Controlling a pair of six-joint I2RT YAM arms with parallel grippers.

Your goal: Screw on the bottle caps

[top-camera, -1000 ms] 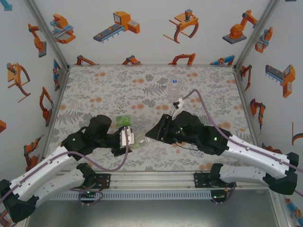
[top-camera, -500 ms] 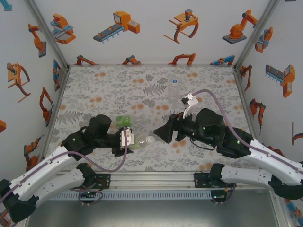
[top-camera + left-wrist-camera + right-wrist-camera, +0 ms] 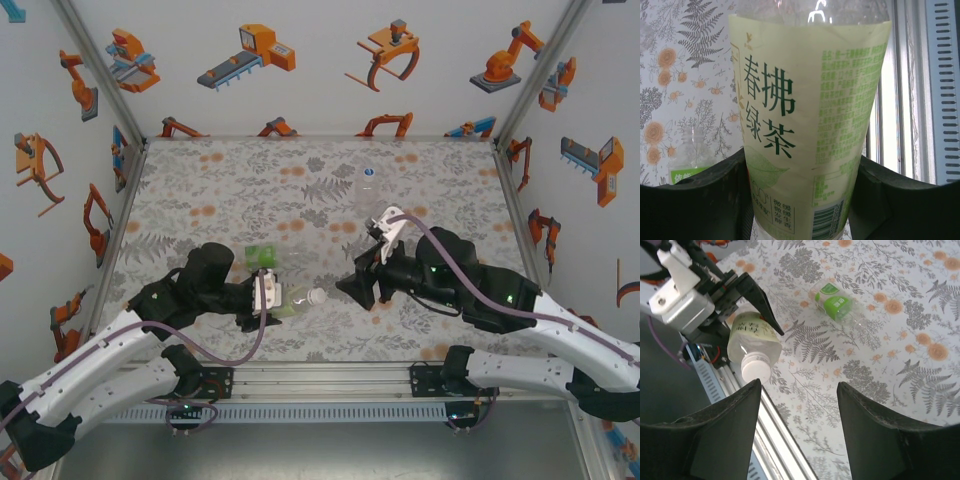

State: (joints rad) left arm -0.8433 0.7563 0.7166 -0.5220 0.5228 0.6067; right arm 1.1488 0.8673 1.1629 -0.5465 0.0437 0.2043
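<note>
A: Fern-and-blossom print covers the tabletop [image 3: 200, 190]. What sits nearest the arms?

B: The left claw [image 3: 275, 298]. It is clamped around the pale-label bottle [image 3: 810, 125] at the label. The bottle is held on its side over the near part of the tabletop, neck toward the right arm.

A: Anything inside it?

B: The plastic above the label is clear, but I can't tell whether it holds anything. A white cap [image 3: 756, 372] sits on the neck; how tight, I can't tell.

A: And the other claw?

B: The right claw [image 3: 799, 385] stands wide with nothing between its fingers. It is near that cap and apart from it.

A: How many of each?

B: Three bottles, and one cap I can be sure of. Behind the left claw, the green-label bottle [image 3: 836, 302] lies on its side on the tabletop. Farther back, the unlabelled bottle [image 3: 368, 192] stands upright, well apart from both.

A: Any writing?

B: The pale yellow-green label reads 春拂绿茶 in large dark green characters. It also has columns of fine print too small to read and a barcode near the bottom. The green label has white writing, also too small. Beyond, the white walls [image 3: 320, 100] carry orange robot-arm drawings.
</note>
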